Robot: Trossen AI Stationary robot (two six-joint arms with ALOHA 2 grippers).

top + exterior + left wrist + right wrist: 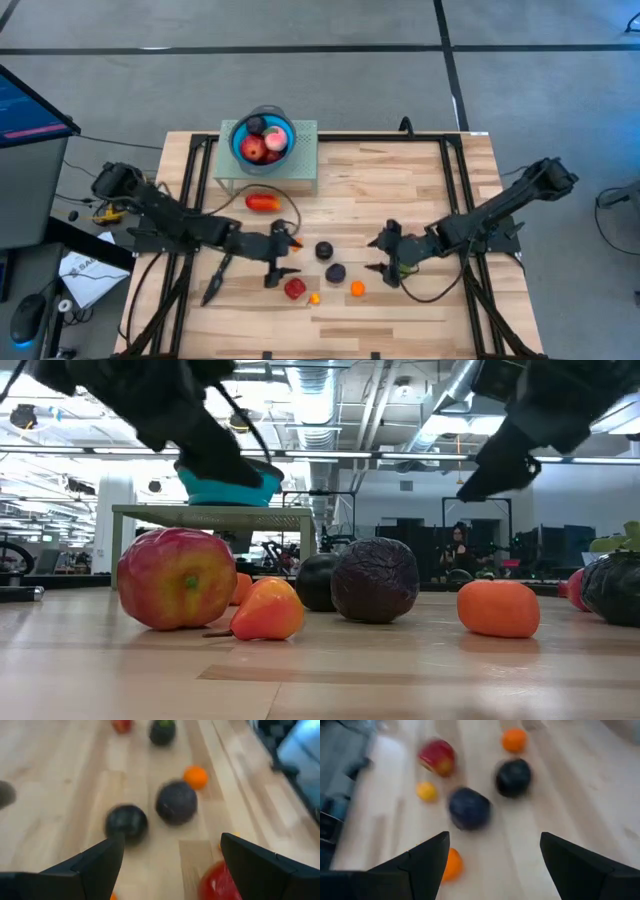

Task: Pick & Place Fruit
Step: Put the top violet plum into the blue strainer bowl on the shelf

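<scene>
Several toy fruits lie loose on the wooden table: a red apple [294, 289], a dark ball [324, 250], a dark purple ball [335, 272], an orange ball [357, 289] and a small yellow-orange piece [314, 298]. A longer red-orange piece [263, 202] lies nearer the bowl. My left gripper [280, 252] stands open just left of the group, with the dark ball [126, 822] and the purple ball [176, 802] ahead of its fingers. My right gripper [383, 255] stands open just right of the group, facing the purple ball [469, 808]. Neither touches a fruit.
A round blue bowl [240, 150] holding red and dark fruits sits on a pale green stand [300, 170] at the table's far side. A black frame [195, 150] runs along the table's edges. A monitor [30, 105] stands off the table at the left.
</scene>
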